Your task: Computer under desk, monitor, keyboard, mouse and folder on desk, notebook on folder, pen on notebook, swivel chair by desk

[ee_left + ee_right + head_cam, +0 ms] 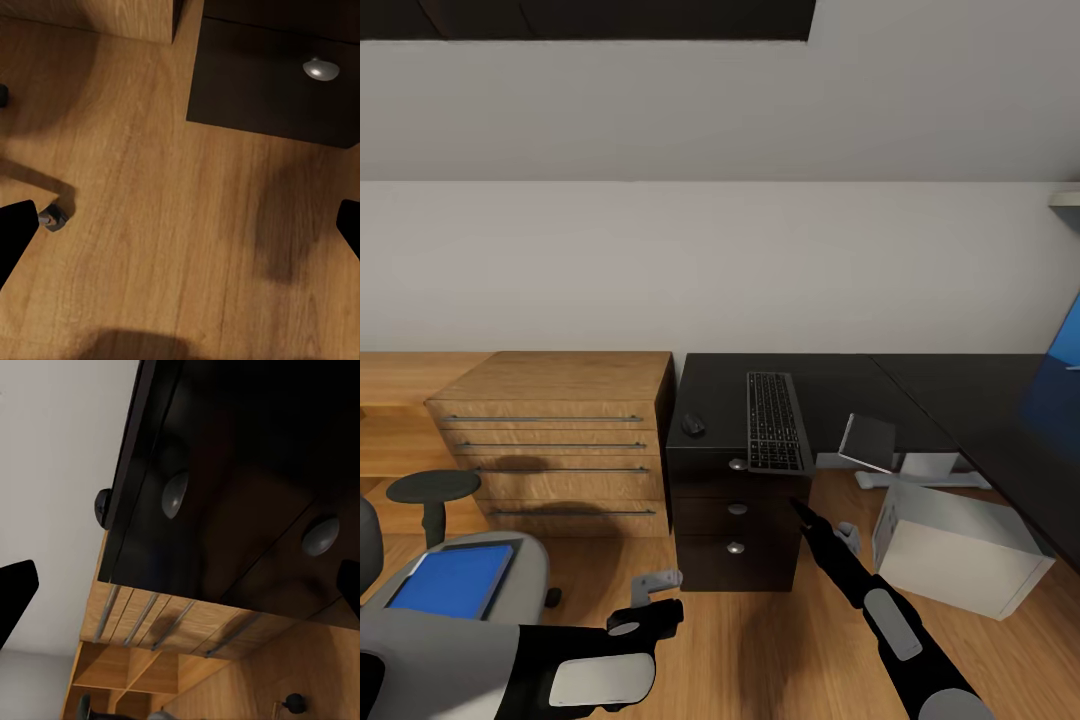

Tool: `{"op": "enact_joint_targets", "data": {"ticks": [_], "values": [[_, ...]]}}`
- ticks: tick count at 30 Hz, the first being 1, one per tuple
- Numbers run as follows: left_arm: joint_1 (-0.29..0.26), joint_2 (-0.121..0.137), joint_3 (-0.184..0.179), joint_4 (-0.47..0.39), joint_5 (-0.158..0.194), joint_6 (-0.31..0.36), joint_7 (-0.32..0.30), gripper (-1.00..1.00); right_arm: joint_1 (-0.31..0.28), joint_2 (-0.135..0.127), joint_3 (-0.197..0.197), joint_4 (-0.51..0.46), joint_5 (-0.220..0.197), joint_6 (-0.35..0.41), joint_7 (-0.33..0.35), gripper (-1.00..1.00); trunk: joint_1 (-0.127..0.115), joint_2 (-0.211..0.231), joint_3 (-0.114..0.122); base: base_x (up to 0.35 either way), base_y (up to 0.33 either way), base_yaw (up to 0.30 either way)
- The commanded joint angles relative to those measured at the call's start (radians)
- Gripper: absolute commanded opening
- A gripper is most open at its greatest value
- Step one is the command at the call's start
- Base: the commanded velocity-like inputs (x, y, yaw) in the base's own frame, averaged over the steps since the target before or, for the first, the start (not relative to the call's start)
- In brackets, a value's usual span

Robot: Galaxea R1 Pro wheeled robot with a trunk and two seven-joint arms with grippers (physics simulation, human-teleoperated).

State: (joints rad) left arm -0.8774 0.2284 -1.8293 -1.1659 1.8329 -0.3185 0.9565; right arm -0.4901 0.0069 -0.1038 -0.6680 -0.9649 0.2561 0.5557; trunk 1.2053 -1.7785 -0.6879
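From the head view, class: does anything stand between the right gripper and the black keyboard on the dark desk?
Nothing visible does. The right gripper points up at the dark desk's drawer front, just below the black keyboard; only open air separates them. The small dark mouse lies off to the side.

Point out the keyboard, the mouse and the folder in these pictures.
keyboard (773, 421), head view, middle of the keys.
mouse (693, 425), head view, its top.
folder (452, 581), head view, centre of the blue cover.
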Motion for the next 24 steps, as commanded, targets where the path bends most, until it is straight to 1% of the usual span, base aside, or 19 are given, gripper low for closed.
{"op": "enact_joint_targets", "data": {"ticks": [1, 18, 24], "values": [[-0.002, 0.000, -0.002, -0.001, 0.005, -0.005, 0.001, 1.00, 0.000, 0.001, -0.004, 0.000, -0.009, 0.009, 0.002, 1.00, 0.000, -0.001, -0.001, 0.000, 0.000, 0.000], [-0.002, 0.000, -0.004, -0.001, 0.005, -0.005, 0.001, 1.00, 0.001, 0.000, -0.004, -0.001, -0.010, 0.009, 0.003, 1.00, 0.000, -0.001, -0.001, 0.000, 0.000, 0.000], [-0.002, 0.000, -0.004, -0.001, 0.004, -0.005, 0.001, 1.00, 0.000, 0.001, -0.004, -0.002, -0.011, 0.009, 0.003, 1.00, -0.023, 0.041, 0.018, 0.000, 0.000, 0.000]]}}
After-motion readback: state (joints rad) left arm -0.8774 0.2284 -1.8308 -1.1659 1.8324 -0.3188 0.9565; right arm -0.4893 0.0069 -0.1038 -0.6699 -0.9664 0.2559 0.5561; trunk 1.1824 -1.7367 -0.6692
